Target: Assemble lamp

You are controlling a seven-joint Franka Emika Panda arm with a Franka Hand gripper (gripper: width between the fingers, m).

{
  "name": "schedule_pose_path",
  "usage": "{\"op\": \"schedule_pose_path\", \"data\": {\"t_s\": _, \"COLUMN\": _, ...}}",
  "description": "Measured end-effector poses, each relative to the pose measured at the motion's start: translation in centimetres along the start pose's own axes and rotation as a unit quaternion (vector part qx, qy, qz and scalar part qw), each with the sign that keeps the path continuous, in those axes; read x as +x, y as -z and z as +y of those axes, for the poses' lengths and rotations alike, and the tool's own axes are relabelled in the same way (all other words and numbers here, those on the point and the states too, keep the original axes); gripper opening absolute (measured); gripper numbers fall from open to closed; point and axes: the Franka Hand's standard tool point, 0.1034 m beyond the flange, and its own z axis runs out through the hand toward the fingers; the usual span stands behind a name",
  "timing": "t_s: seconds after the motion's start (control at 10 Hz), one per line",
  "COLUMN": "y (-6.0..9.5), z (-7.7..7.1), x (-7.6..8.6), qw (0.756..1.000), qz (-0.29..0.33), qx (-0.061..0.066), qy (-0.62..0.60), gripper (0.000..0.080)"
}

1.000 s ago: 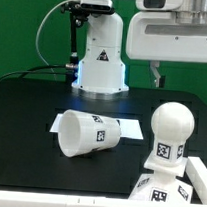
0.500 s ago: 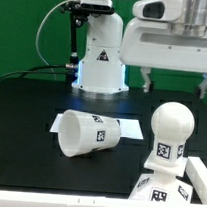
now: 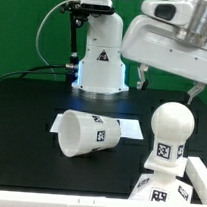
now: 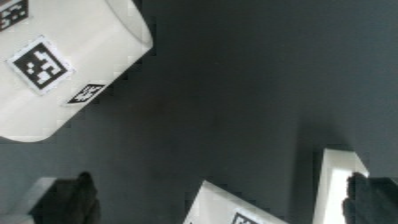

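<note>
The claw (image 3: 168, 84) hangs high with its jaws spread, and there is open air beneath it. The tallest obstacle is the bulb (image 3: 171, 124), upright on the base (image 3: 176, 189) at the exterior view's right. The shade (image 3: 82, 133) lies on its side mid-desk, with the flat marker board (image 3: 132, 126) just beside it. Bare desk (image 3: 31, 102) lies open toward the exterior view's left, and also between the shade and the robot pedestal (image 3: 101, 56).

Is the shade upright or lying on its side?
On its side: the shade lies on the black table, open mouth toward the exterior view's left.
</note>
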Motion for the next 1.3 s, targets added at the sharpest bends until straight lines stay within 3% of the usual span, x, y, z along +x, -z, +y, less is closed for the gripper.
{"op": "schedule_pose_path", "data": {"t_s": 0.1, "y": -0.1, "z": -0.6, "x": -0.2, "qw": 1.000, "qz": -0.003, "qx": -0.019, "qy": 0.004, "gripper": 0.0698}}
{"op": "schedule_pose_path", "data": {"t_s": 0.2, "y": -0.5, "z": -0.8, "x": -0.8, "qw": 0.999, "qz": -0.002, "qx": -0.052, "qy": 0.012, "gripper": 0.0698}}
{"op": "schedule_pose_path", "data": {"t_s": 0.3, "y": -1.9, "z": -0.8, "x": -2.5, "qw": 0.994, "qz": -0.006, "qx": -0.104, "qy": 0.044, "gripper": 0.0698}}
{"op": "schedule_pose_path", "data": {"t_s": 0.4, "y": -2.8, "z": -0.6, "x": -3.6, "qw": 0.991, "qz": -0.011, "qx": -0.119, "qy": 0.061, "gripper": 0.0699}}
{"op": "schedule_pose_path", "data": {"t_s": 0.6, "y": -3.9, "z": 1.4, "x": -4.5, "qw": 0.978, "qz": -0.015, "qx": -0.179, "qy": 0.107, "gripper": 0.0698}}
{"op": "schedule_pose_path", "data": {"t_s": 0.8, "y": -3.7, "z": 2.5, "x": -4.3, "qw": 0.971, "qz": -0.015, "qx": -0.210, "qy": 0.116, "gripper": 0.0698}}
{"op": "schedule_pose_path", "data": {"t_s": 0.9, "y": -4.0, "z": 1.7, "x": -4.6, "qw": 0.968, "qz": -0.015, "qx": -0.218, "qy": 0.121, "gripper": 0.0699}}
{"op": "schedule_pose_path", "data": {"t_s": 1.2, "y": -4.6, "z": 1.3, "x": -4.9, "qw": 0.967, "qz": -0.014, "qx": -0.218, "qy": 0.129, "gripper": 0.0699}}
{"op": "schedule_pose_path", "data": {"t_s": 1.3, "y": -6.4, "z": 1.6, "x": -5.8, "qw": 0.962, "qz": -0.009, "qx": -0.225, "qy": 0.153, "gripper": 0.0698}}
